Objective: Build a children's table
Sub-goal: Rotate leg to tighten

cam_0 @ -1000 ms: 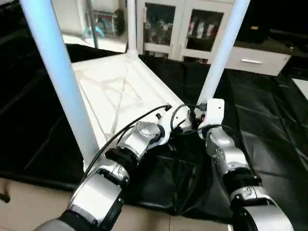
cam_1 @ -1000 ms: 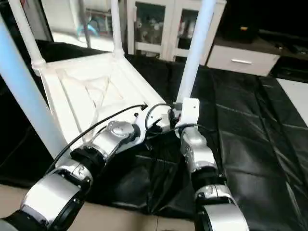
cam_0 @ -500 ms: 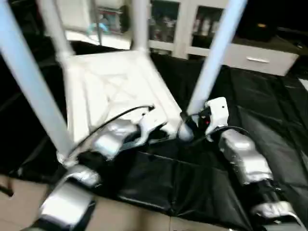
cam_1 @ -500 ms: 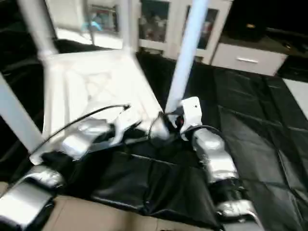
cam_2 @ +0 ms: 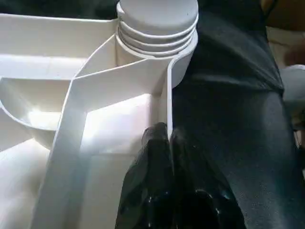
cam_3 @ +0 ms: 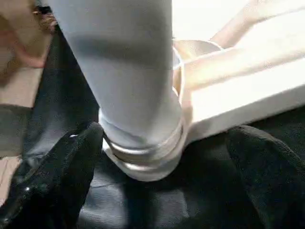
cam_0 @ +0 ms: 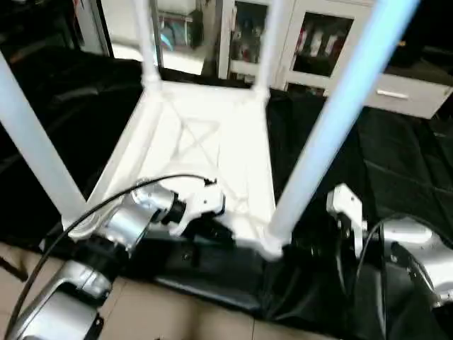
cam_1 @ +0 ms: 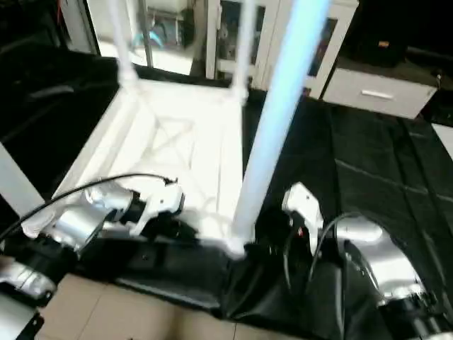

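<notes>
Four legs (cam_0: pixel 333 124) upright in tabletop (cam_0: pixel 212 152); left claw (cam_2: pixel 164 143) seemingly touching rim.

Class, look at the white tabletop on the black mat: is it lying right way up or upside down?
Upside down. The tabletop shows its X-ribbed underside facing up, and four white legs rise from its corner sockets.

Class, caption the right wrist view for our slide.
Open right tool straddling a white leg seated in the tabletop's corner socket.
</notes>
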